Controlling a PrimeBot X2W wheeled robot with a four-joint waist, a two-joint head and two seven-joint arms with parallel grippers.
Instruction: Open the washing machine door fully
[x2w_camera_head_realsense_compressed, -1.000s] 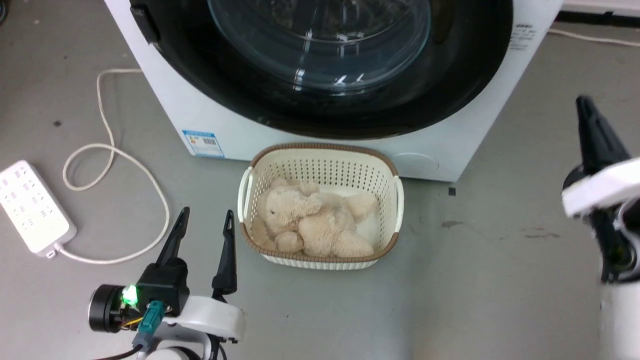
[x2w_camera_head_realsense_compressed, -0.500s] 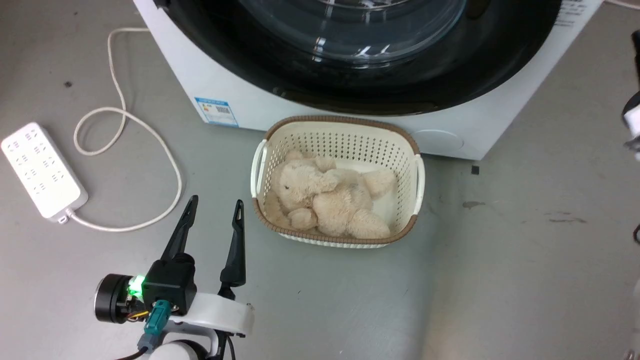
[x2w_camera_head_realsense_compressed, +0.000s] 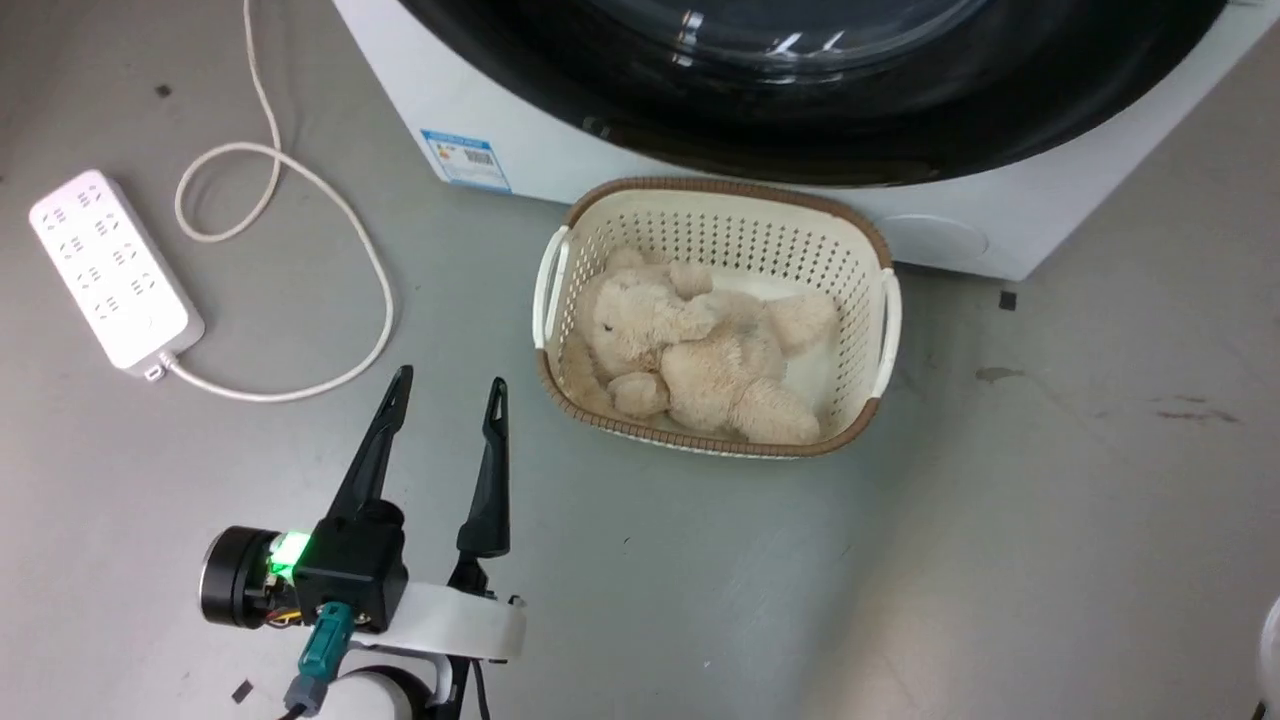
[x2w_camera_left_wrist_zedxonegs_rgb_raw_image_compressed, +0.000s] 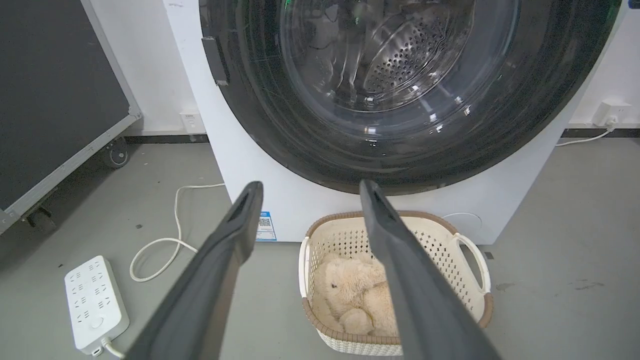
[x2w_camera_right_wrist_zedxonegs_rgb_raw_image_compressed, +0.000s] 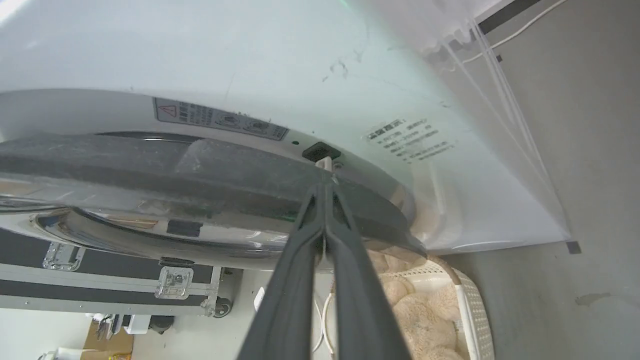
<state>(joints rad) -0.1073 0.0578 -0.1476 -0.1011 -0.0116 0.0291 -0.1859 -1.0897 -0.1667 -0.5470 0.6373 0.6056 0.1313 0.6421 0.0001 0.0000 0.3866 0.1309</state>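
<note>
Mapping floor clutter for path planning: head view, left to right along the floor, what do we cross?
Power strip → left gripper → cream basket holding a plush bear → small black floor mark.

Basket (x2w_camera_head_realsense_compressed: 720, 235) sits under the washing machine door (x2w_camera_head_realsense_compressed: 900, 130) — perhaps touching; rightward floor (x2w_camera_head_realsense_compressed: 1050, 480) open.

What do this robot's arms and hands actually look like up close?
The left hand has two long, dark, tapering fingers on a black block with a green light, a teal plug, thin coloured wires and a black cylinder alongside. A smooth white shell covers the forearm. The right hand has similar slim, matte dark-grey fingers.
</note>
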